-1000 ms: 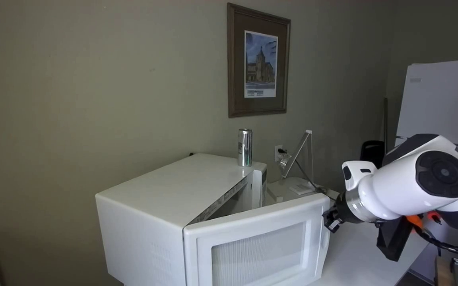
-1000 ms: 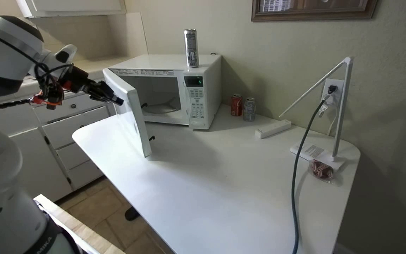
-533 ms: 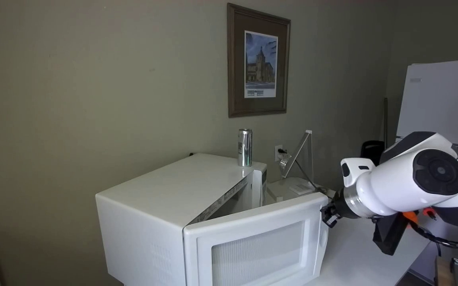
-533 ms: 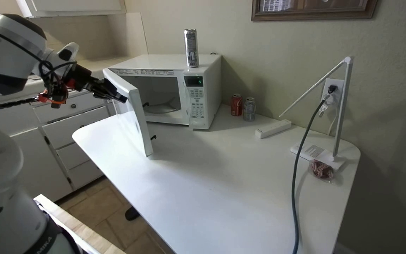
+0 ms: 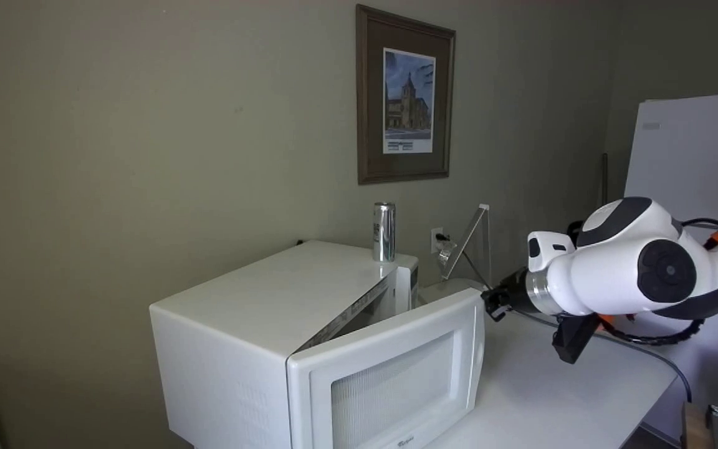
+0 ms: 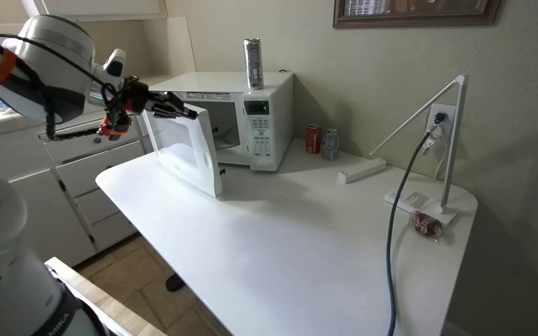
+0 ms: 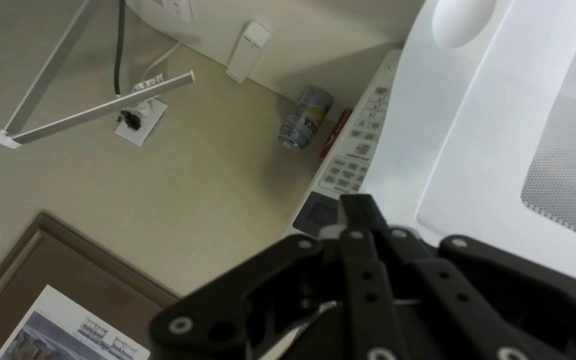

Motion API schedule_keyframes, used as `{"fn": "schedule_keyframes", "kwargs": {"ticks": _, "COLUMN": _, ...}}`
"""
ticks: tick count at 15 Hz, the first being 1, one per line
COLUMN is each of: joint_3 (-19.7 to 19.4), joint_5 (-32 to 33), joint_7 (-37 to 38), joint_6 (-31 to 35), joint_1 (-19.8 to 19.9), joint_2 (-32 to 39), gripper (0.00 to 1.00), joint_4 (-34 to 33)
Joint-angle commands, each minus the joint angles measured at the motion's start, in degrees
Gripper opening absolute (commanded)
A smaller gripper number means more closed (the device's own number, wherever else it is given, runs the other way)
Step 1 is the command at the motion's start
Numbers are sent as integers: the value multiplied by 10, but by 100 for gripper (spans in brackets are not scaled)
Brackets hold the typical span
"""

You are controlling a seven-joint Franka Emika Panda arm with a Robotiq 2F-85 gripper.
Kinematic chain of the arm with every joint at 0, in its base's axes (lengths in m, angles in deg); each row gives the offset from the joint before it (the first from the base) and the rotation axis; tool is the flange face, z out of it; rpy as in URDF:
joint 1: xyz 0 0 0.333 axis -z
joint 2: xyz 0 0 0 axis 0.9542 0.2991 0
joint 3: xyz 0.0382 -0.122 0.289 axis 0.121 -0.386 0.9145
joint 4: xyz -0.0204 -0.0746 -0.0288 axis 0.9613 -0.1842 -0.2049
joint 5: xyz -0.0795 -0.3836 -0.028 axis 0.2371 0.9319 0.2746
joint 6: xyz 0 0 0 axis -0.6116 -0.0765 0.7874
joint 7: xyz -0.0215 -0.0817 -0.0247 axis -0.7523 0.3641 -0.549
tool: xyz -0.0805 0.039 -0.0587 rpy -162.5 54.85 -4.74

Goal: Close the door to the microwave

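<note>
The white microwave [image 5: 253, 293] stands on a white table, seen in both exterior views [image 6: 217, 82]. Its door [image 5: 390, 380] is partly open, with the cavity showing behind it in an exterior view [image 6: 180, 144]. My gripper [image 5: 493, 305] is at the upper free corner of the door, on its outer front side; it also shows in an exterior view [image 6: 189, 113]. In the wrist view the fingertips [image 7: 362, 210] are together with nothing between them, in front of the door's edge [image 7: 448, 165]. Whether they touch the door I cannot tell for sure.
A tall silver can [image 6: 253, 64] stands on the microwave's top front edge. A red can [image 6: 313, 139] and a grey can [image 6: 330, 144] stand beside the microwave. A white power strip [image 6: 361, 171], a lamp [image 6: 451, 144] and a dark cable [image 6: 392, 261] lie farther along the table.
My gripper has moved inward toward the microwave front and slightly up. The door has swung partway toward closed along with it, and its opening is narrower. The gripper stays shut.
</note>
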Motion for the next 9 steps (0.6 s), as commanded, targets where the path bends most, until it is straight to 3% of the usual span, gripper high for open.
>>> {"fn": "schedule_keyframes", "kwargs": {"ticks": 1, "joint_3": -17, "joint_5": 159, "joint_7": 152, "joint_6": 77, "joint_1": 39, "joint_2": 5, "gripper": 0, "joint_4": -6}}
{"fn": "schedule_keyframes", "kwargs": {"ticks": 2, "joint_3": -28, "joint_5": 202, "joint_7": 191, "joint_6": 90, "joint_1": 43, "joint_2": 11, "gripper": 0, "joint_4": -12}}
{"fn": "schedule_keyframes", "kwargs": {"ticks": 3, "joint_3": -87, "joint_5": 245, "joint_7": 225, "joint_6": 79, "joint_1": -7, "joint_2": 27, "gripper": 0, "joint_4": -18}}
{"fn": "schedule_keyframes", "kwargs": {"ticks": 4, "joint_3": -58, "joint_5": 280, "joint_7": 266, "joint_6": 98, "joint_1": 36, "joint_2": 31, "gripper": 0, "joint_4": -24}}
{"fn": "schedule_keyframes", "kwargs": {"ticks": 5, "joint_3": -76, "joint_5": 312, "joint_7": 301, "joint_6": 97, "joint_1": 27, "joint_2": 41, "gripper": 0, "joint_4": -28}}
{"fn": "schedule_keyframes", "kwargs": {"ticks": 6, "joint_3": -131, "joint_5": 338, "joint_7": 326, "joint_6": 87, "joint_1": -21, "joint_2": 52, "gripper": 0, "joint_4": -31}}
{"fn": "schedule_keyframes", "kwargs": {"ticks": 9, "joint_3": -184, "joint_5": 408, "joint_7": 404, "joint_6": 127, "joint_1": -51, "joint_2": 88, "gripper": 0, "joint_4": -50}}
